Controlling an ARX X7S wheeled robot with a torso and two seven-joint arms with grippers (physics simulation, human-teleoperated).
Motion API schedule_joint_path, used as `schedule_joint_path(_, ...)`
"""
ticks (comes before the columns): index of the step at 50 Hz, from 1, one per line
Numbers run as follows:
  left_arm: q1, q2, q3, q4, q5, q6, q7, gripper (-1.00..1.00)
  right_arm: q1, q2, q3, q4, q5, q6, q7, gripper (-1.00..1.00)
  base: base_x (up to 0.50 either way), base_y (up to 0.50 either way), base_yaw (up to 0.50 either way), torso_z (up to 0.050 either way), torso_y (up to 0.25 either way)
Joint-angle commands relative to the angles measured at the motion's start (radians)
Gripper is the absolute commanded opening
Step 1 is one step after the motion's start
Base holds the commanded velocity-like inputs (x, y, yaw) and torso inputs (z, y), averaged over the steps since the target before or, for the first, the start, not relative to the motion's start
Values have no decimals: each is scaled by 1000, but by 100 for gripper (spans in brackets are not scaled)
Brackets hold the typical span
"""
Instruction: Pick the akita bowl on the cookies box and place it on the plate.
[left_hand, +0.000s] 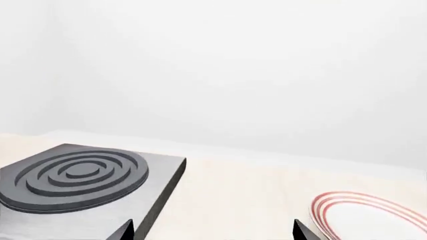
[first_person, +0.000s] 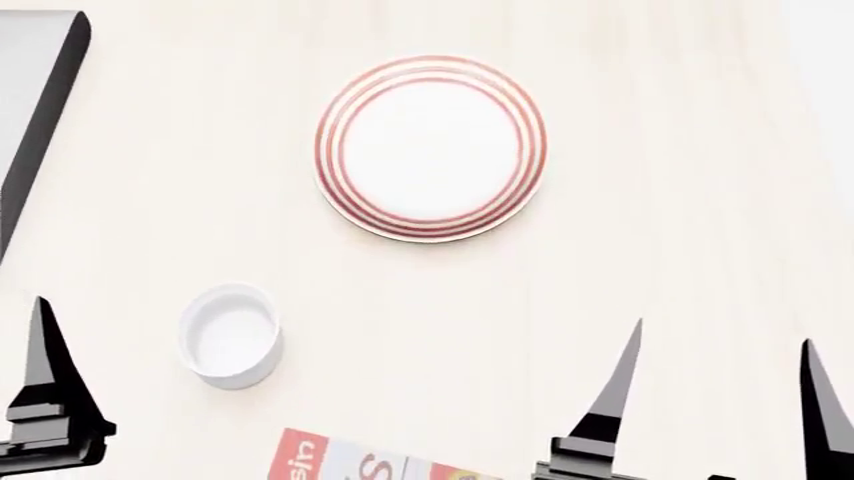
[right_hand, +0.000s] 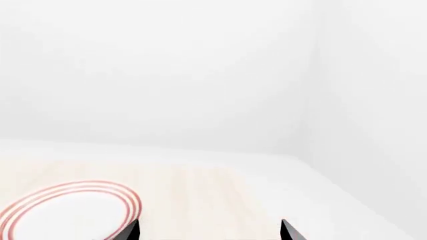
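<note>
The plate (first_person: 430, 148), white with thin red rings, lies on the pale wooden table ahead of both arms; it also shows in the left wrist view as the plate (left_hand: 373, 217) and in the right wrist view as the plate (right_hand: 60, 215). Only a red-and-white corner of the cookies box (first_person: 360, 460) shows at the near edge of the head view. The akita bowl is out of view. My right gripper (first_person: 721, 400) hangs open over bare table to the plate's near right, its fingers wide apart around nothing (right_hand: 210, 231). My left gripper (left_hand: 213, 232) is open too, and one of its fingers (first_person: 47, 380) shows at the head view's left edge.
A small plain white cup (first_person: 232, 335) stands near the left gripper, just beyond the box. A grey stove slab with raised concentric rings (left_hand: 73, 175) sits at the far left, its edge (first_person: 34, 100) in the head view. A white wall backs the table.
</note>
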Motion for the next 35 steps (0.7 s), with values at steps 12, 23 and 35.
schedule_joint_path(12, -35, -71, 37, 65, -43, -118, 40, 100, 29, 39, 7, -56, 74, 157, -25, 100, 0, 0, 0, 0, 0)
schedule_joint_path(23, -117, -128, 32, 111, -144, -215, 91, 100, 96, 130, -15, -160, 133, 402, -83, 100, 0, 0, 0, 0, 0)
schedule_joint_path(35, -138, -164, 63, 119, -221, -237, 182, 100, 245, 279, -57, -349, 270, 782, -201, 100, 0, 0, 0, 0, 0)
